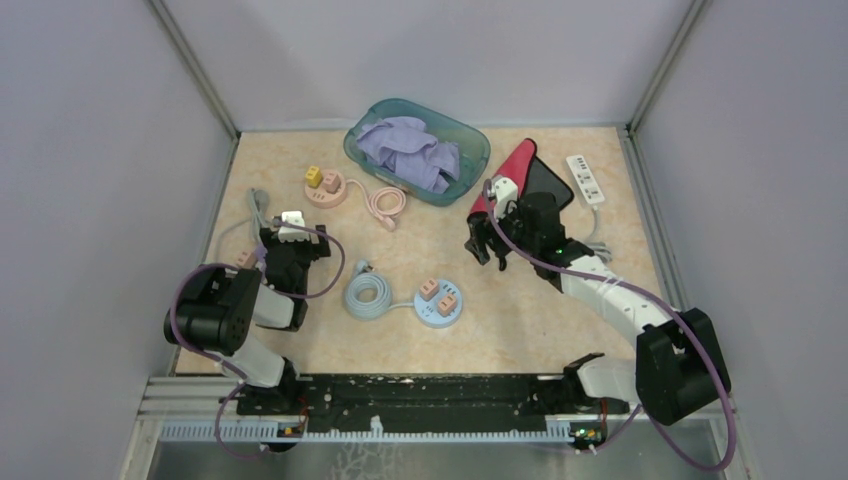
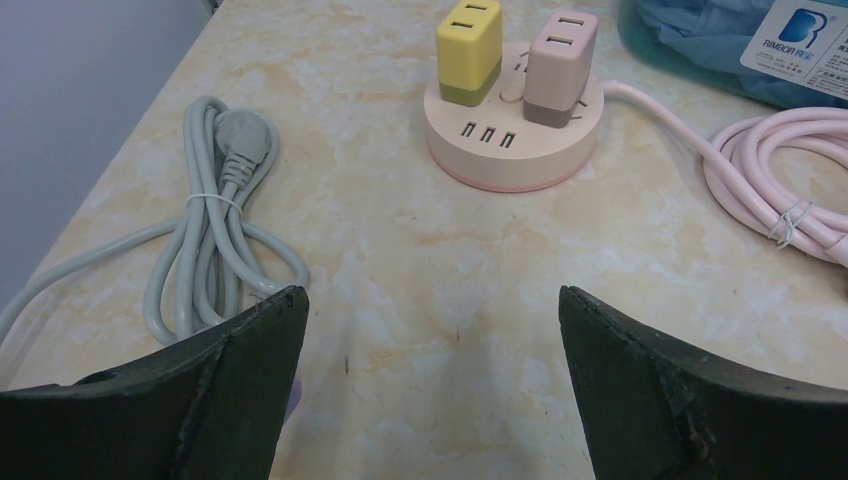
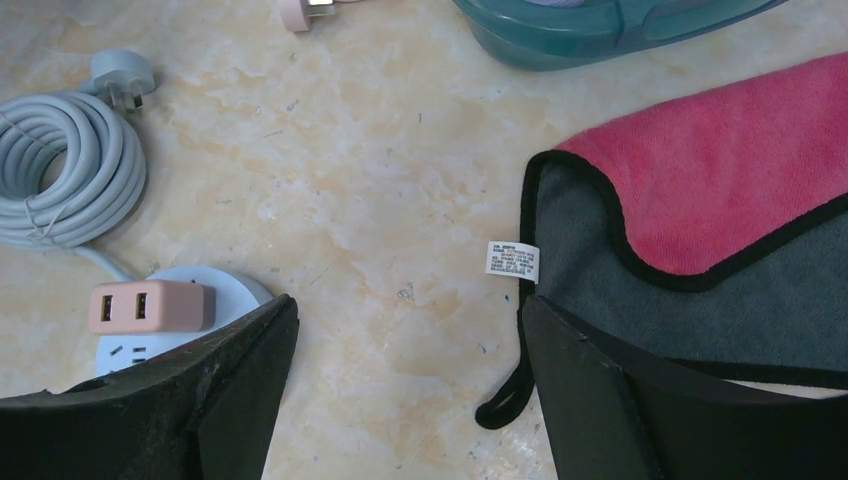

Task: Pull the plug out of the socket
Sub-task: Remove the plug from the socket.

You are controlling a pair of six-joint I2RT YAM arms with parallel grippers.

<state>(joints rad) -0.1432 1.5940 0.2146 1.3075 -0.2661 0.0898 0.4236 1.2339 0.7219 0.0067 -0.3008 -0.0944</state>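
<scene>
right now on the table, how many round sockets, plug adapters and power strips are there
round sockets: 3, the pink socket, the blue socket and the purple socket
plug adapters: at least 5, the yellow adapter and pink adapter on the pink one, two salmon adapters on the blue one, a salmon adapter on the purple one
white power strip: 1
total: at least 9

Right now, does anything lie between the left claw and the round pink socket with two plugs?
No. In the left wrist view, only bare tabletop separates the left gripper from the pink socket; a grey cable lies off to one side.
</scene>
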